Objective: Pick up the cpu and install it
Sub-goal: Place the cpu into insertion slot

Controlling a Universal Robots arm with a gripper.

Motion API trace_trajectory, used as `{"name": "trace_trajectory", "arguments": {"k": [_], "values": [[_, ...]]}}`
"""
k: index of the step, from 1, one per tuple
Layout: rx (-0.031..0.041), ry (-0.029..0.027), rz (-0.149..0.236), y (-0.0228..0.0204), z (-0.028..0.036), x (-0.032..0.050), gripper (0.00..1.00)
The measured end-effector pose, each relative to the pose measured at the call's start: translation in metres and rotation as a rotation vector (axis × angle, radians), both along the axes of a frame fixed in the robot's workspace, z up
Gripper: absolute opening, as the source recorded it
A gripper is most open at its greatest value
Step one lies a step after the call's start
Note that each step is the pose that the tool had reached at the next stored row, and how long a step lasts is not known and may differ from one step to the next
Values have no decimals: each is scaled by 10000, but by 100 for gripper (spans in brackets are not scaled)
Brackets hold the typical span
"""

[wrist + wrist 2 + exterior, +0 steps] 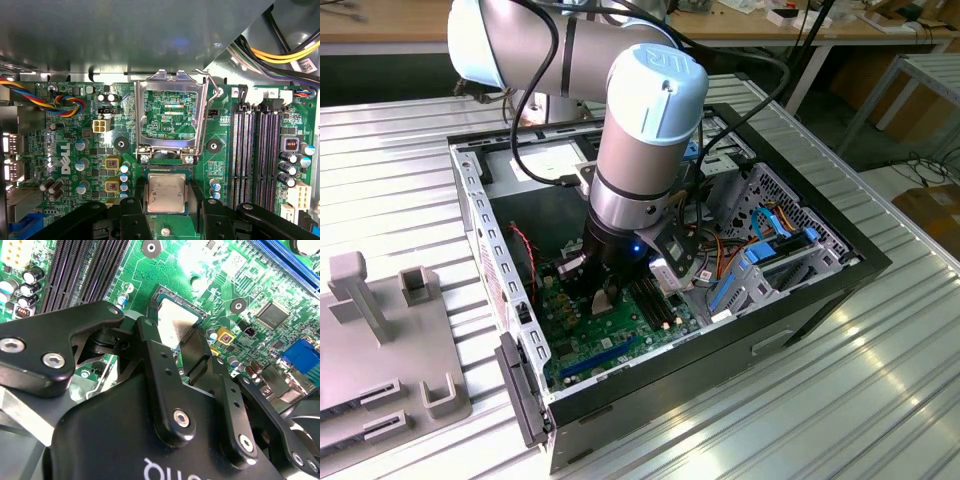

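A robotics lab or electronics workshop: a robot arm (650,120) reaches into an open desktop computer case (800,312) that lies on a ribbed metal counter (880,400), its green motherboard (75,150) exposed. In the exterior view, wooden workbenches (400,25) line the top, loose cables (920,165) trail at upper right, and a grey fixture (380,335) sits lower left.

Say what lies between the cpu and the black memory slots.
In the first wrist view: green board with two small capacitors, between the cpu and the memory slots.

Case (740,370) lay on surface (860,410), motherboard (65,125) inside it; cpu (166,193) sat just beside socket frame (167,76), memory slots (255,155) near.
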State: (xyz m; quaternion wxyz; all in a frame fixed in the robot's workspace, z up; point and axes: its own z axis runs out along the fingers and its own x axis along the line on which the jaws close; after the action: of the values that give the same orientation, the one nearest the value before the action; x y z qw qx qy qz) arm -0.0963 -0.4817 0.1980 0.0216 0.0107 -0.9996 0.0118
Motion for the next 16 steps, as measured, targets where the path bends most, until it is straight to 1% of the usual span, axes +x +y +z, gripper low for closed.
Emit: {"name": "trace_trajectory", "arguments": {"k": [3,4,13,16], "values": [[2,0,-1,0,-1,-1,45],[2,-1,-1,0,-1,0,51],[0,1,0,0,0,0,51],[9,-3,0,1,22,1,51]]}}
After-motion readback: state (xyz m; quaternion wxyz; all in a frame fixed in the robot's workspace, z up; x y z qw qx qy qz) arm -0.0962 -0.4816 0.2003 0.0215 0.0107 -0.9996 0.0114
